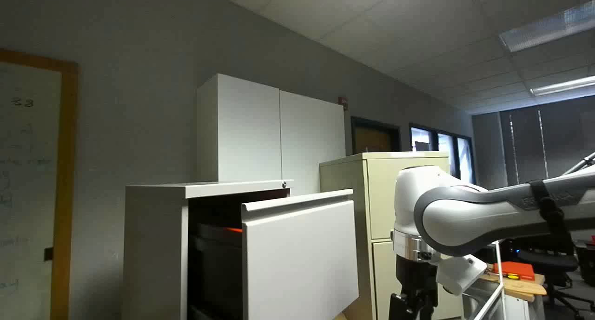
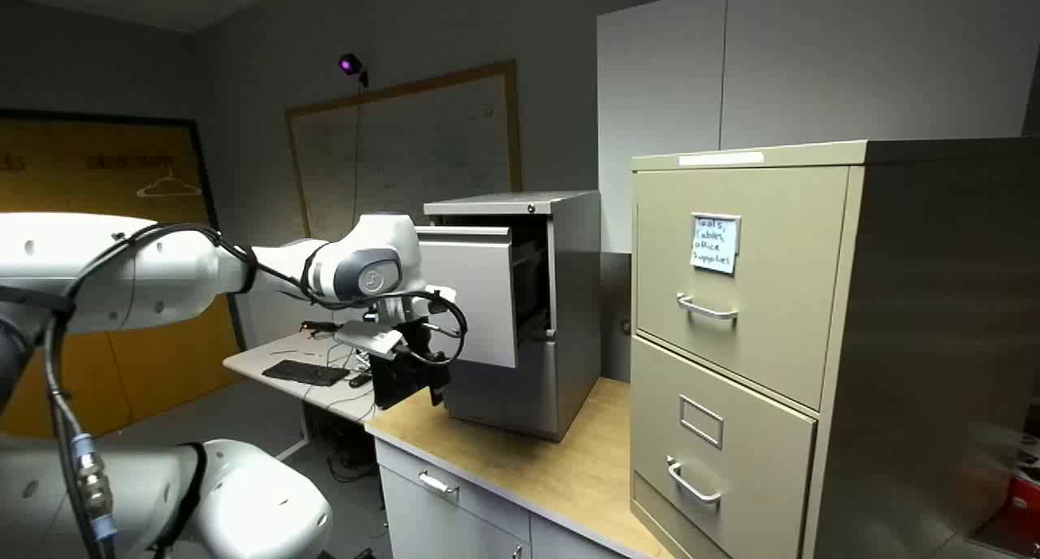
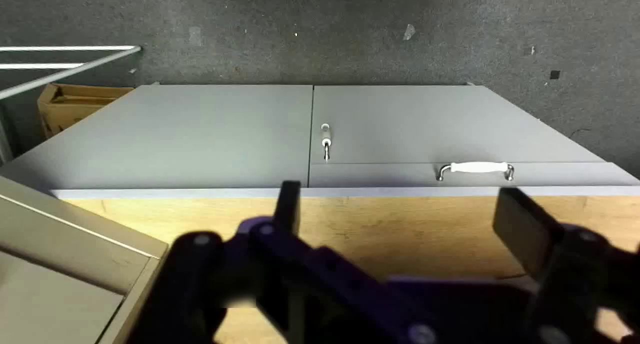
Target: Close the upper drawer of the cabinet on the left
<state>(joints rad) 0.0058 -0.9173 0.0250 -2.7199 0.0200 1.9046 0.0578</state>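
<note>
The upper drawer (image 1: 300, 259) has a plain white flat front and stands pulled out of the light grey cabinet (image 1: 153, 245), with its dark interior showing. In an exterior view, the drawer (image 2: 475, 299) and the cabinet (image 2: 577, 315) show from the opposite side, with the lower front closed. My gripper (image 1: 413, 306) points down, with a visible gap between it and the drawer front. In an exterior view, my gripper (image 2: 410, 384) overlaps the drawer's lower left part. In the wrist view, the gripper's fingers (image 3: 400, 194) are spread wide with nothing between them. The drawer is not identifiable there.
The cabinet stands on a wooden counter (image 2: 601, 429) with handled fronts below. A beige filing cabinet (image 2: 731, 250) stands beside it. A tall white cupboard (image 1: 248, 129) is behind. A desk (image 2: 276, 364) with a keyboard is beyond the arm.
</note>
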